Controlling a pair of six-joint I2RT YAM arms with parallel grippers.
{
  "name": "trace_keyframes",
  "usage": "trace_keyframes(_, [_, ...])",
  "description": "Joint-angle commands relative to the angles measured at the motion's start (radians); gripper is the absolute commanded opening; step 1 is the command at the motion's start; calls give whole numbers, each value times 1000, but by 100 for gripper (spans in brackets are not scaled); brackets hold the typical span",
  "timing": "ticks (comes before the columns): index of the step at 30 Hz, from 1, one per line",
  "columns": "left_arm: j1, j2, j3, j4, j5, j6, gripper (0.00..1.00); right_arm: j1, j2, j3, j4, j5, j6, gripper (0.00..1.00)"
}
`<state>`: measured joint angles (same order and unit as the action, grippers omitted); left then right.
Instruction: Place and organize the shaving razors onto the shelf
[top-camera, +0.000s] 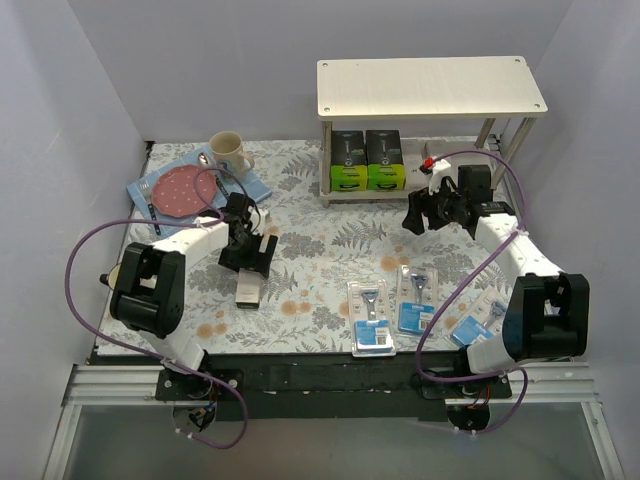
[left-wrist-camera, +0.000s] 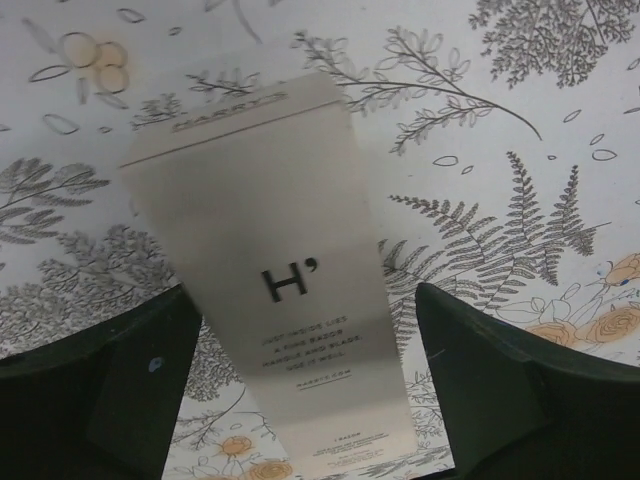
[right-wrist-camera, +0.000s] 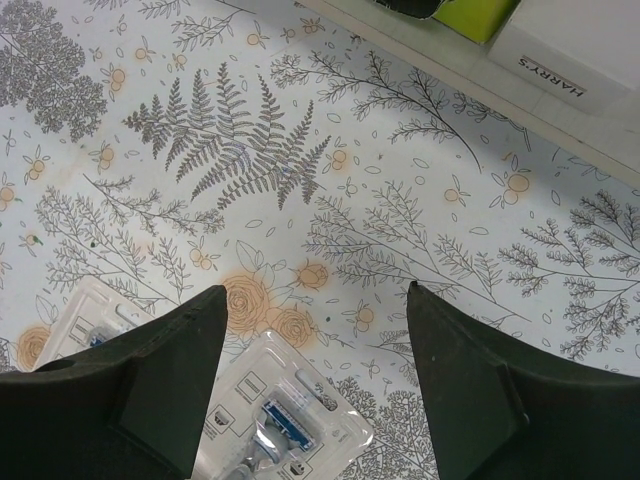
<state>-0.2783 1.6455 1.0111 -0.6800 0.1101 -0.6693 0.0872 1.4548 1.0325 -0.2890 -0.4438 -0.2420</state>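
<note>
left wrist view: the left tool (left-wrist-camera: 305, 300) gapes wide astride the white harry's box (left-wrist-camera: 260, 200), which lies skewed; best square the wrist to its long sides before closing.

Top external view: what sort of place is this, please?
Probably a staged robot test booth, not a real home: plain white walls close it in, a fern-print cloth is spread flat, and the shelf and packaged razors are laid out as props.
</note>
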Motion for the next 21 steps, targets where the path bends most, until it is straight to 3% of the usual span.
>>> trace_keyframes(1, [-93, 10, 40, 31, -17, 43, 79, -1, -47, 6, 22, 4, -28, 80])
trace_keyframes(8, [-375, 62, 116, 56, 79, 223, 55, -4, -80, -28, 14, 25, -103, 80])
trace_keyframes(10, [-421, 79, 152, 82, 94, 320, 56, -4, -82, -40, 7, 20, -129, 80])
trace_keyframes(11, [-462, 79, 155, 105, 76, 348, 58, -4, -83, -45, -1, 11, -141, 80])
trace_keyframes(12, [-481, 71, 158, 158, 59, 370, 71, -4, -83, -48, -7, -19, -155, 80])
trace_keyframes(15, [-493, 2, 167, 238, 14, 386, 92, 2, -73, -52, -48, -192, -244, 82])
trace_keyframes(18, [-476, -100, 169, 203, 19, 378, 98, 69, -31, -28, -125, -300, -380, 85])
trace_keyframes(21, [-421, -229, 135, 166, 25, 318, 98, 185, 10, 15, -182, -329, -509, 87])
